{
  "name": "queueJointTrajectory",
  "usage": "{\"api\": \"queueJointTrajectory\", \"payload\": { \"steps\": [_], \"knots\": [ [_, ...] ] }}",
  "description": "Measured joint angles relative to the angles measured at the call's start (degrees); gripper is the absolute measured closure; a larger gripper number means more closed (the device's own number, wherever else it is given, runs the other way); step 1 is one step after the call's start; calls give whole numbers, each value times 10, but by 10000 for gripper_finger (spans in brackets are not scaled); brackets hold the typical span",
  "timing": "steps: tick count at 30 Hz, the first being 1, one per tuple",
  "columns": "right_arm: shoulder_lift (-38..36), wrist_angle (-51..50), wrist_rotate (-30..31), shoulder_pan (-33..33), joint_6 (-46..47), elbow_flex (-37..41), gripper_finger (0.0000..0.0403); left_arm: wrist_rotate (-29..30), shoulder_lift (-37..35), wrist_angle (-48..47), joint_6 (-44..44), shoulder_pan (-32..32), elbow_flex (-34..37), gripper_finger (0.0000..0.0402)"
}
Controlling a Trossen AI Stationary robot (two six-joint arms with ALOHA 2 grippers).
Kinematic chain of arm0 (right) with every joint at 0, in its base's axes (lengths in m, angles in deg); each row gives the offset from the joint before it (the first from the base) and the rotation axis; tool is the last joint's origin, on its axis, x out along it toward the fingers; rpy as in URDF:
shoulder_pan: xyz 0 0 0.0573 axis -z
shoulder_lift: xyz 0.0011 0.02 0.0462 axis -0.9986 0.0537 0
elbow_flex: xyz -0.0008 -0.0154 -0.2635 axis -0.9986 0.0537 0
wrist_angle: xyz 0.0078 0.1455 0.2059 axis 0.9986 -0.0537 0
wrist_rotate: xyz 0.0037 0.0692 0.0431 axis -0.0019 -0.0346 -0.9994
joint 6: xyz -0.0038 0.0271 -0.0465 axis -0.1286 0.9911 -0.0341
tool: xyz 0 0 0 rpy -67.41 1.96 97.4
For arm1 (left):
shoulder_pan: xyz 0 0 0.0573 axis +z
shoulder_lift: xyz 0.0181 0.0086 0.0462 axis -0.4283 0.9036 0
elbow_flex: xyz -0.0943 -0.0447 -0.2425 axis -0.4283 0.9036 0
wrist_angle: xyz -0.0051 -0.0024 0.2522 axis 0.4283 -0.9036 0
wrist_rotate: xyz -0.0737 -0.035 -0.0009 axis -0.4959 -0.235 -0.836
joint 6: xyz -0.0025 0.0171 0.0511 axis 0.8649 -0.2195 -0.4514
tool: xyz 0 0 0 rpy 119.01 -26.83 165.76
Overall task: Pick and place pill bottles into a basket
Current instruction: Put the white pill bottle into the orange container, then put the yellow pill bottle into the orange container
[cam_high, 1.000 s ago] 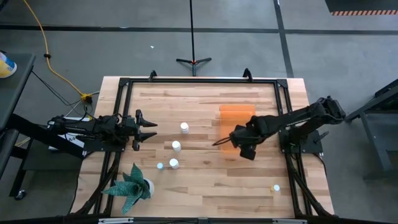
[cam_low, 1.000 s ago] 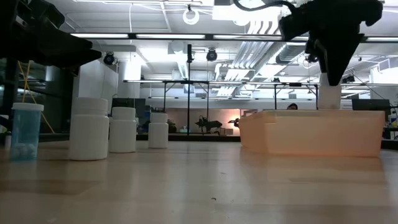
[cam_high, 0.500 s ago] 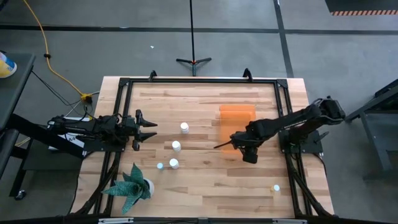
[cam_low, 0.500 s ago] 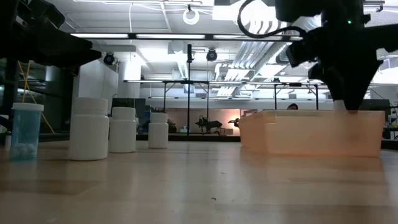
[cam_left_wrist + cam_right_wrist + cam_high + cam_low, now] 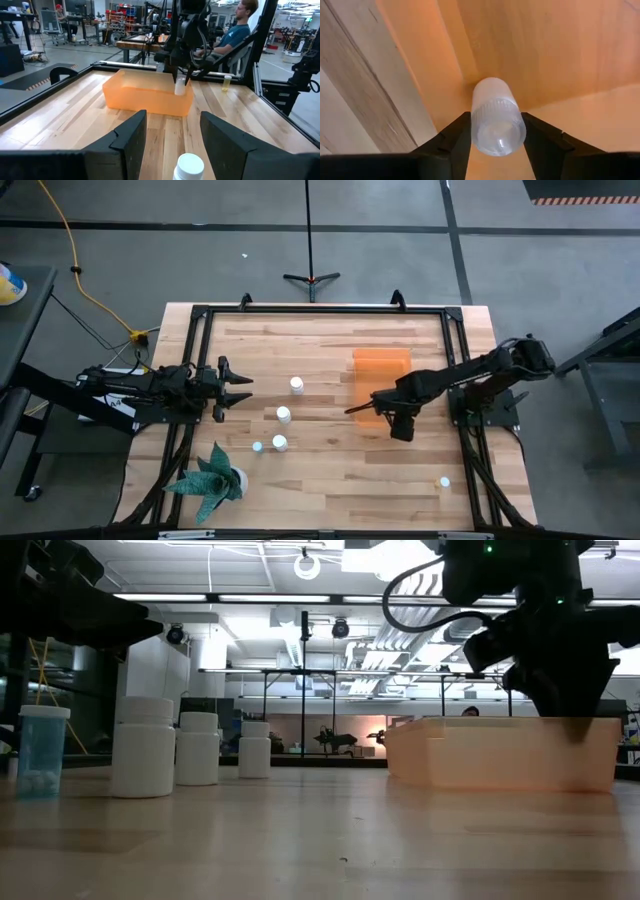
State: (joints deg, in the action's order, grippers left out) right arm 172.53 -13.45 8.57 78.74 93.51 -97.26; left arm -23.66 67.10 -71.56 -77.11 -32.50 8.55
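Fingers of the right gripper (image 5: 492,135) are pinched on a pill bottle (image 5: 496,117), one pad on each flank of its body, the bottle hanging inside the basket (image 5: 381,362) at the corner nearest the right arm's base. The left wrist view shows the same bottle (image 5: 180,86) upright and low against the orange wall.

Judgement on handling: the bottle is small, rigid and probably light, with a smooth plastic skin that could slip under a weak pinch. The straight body below the cap is the sound place to hold it; it should not crush. The basket looks thin-walled and light, so a push on its rim could slide it.

Seen from above, three further bottles (image 5: 297,385) stand at 9 o'clock from the basket, well apart from it, with a clear vial (image 5: 258,447) beside them. Another small bottle (image 5: 444,481) stands at 5 o'clock, near the table edge. A potted plant (image 5: 215,475) sits at 7 o'clock.

The left gripper (image 5: 236,387) waits at the table's 9 o'clock side, fingers spread, one bottle (image 5: 188,167) just ahead of it. Nothing stands between it and the basket except those bottles. People sit in the room beyond.
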Motion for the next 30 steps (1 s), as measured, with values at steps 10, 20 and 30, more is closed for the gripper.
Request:
{"api": "queueJointTrajectory", "payload": {
  "steps": [10, 20, 30],
  "knots": [
    [0, -46, 6, 18, -10, -28, 218, 0, 0, 0, 0, 0, 0, 181],
    [0, -91, 22, -2, -28, -178, 218, 0, 0, 0, 0, 0, 0, 181],
    [-1, -162, -5, -131, 147, -294, 219, 0, 0, 0, 0, 0, 0, 181]
  ]
}}
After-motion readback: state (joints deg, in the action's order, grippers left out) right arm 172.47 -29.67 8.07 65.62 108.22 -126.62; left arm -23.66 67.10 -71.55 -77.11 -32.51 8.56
